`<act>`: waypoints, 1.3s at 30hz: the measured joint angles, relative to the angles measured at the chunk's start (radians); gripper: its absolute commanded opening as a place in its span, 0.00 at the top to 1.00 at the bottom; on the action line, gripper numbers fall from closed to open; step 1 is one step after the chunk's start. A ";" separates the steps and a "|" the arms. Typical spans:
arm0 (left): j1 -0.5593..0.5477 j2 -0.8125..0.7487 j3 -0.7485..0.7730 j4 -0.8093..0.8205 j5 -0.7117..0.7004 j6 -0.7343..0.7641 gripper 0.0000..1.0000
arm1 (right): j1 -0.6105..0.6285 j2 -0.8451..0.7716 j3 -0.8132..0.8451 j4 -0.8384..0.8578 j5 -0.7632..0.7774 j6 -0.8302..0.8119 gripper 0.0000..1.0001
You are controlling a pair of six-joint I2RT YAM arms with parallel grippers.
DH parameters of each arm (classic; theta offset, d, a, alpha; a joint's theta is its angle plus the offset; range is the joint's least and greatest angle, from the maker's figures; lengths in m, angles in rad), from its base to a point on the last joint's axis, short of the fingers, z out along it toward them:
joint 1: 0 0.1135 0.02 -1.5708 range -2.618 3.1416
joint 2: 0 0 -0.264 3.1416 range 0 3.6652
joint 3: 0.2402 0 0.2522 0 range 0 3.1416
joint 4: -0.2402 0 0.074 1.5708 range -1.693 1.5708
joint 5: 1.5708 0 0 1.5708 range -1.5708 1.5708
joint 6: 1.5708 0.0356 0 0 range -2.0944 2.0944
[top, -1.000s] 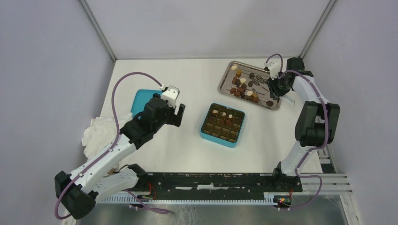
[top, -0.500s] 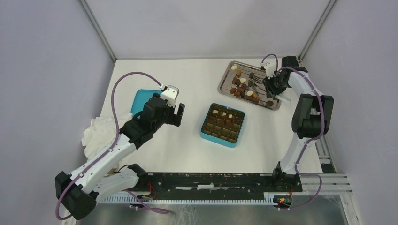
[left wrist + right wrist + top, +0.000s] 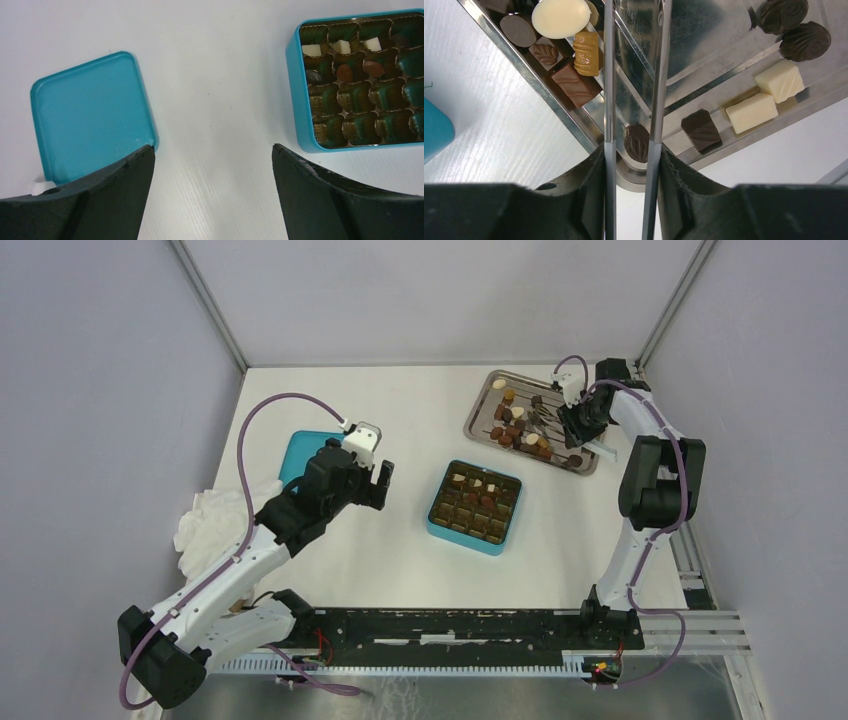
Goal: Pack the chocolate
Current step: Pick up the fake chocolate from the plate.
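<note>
- Looking down from the top camera, I see most of the chocolate (image 3: pixel 518 423) lying loose on the metal tray (image 3: pixel 709 35) at the tabletop's far right corner, in dark, brown and cream pieces.
- My right end effector (image 3: pixel 632 161) is over that tray, its fingers clamped on the long metal tweezers (image 3: pixel 659 75). The two blades stand slightly apart, and their tips run out of the wrist view.
- One dark piece (image 3: pixel 637 142) lies on the tray between the blades.
- The teal box (image 3: pixel 437 527) sits mid-tabletop, with a few pieces (image 3: pixel 342 46) in its far rows.
- My left end effector (image 3: pixel 212 195) hangs with its fingers wide apart, over the tabletop between the box and the teal lid (image 3: pixel 90 115).
- A crumpled white cloth (image 3: pixel 210 520) lies by the left edge.
</note>
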 measured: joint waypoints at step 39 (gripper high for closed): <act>0.086 0.226 0.015 0.049 0.435 -0.187 0.14 | -0.054 -0.884 -0.614 -0.081 -0.436 -0.251 1.00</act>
